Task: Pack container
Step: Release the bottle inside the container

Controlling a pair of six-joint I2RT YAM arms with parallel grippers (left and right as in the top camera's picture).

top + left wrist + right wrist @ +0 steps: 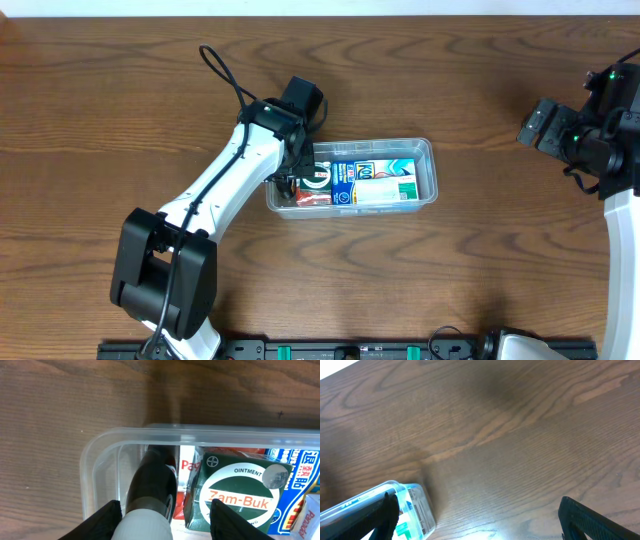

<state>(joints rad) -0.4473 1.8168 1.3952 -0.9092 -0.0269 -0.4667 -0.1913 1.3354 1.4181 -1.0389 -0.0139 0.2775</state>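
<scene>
**A:** Where is the left gripper (pixel 165 506)?

**B:** Down in the left end of the container (pixel 200 434). Its jaws are parted and, as far as I can see, clamp nothing. Between its 2 fingers (pixel 102 522) lies a dark item with a pale end (pixel 150 487), and I cannot tell what it is. The green Zam-Buk box (pixel 235 492) sits tilted beside it, close to the other finger.

**A:** And the rest of the tub?

**B:** A red-and-white pack (pixel 186 466) shows between those 2, lower down. A blue-and-white box (pixel 375 183) fills the middle. The right end holds a white pack with green markings. The container lies near the middle of the table (pixel 150 80).

**A:** The right gripper (pixel 477 522)?

**B:** Spread wide and empty, hanging over bare wood well apart from the tub.

**A:** What could go wrong from here?

**B:** I judge the way out is the risk. The fingers stand low between the tub wall and the Zam-Buk box. A slanted lift could hook the rolled rim and drag or tip the tub, since nothing steadies it. A finger rubbing the tilted box could also pull it up and over the wall.
</scene>
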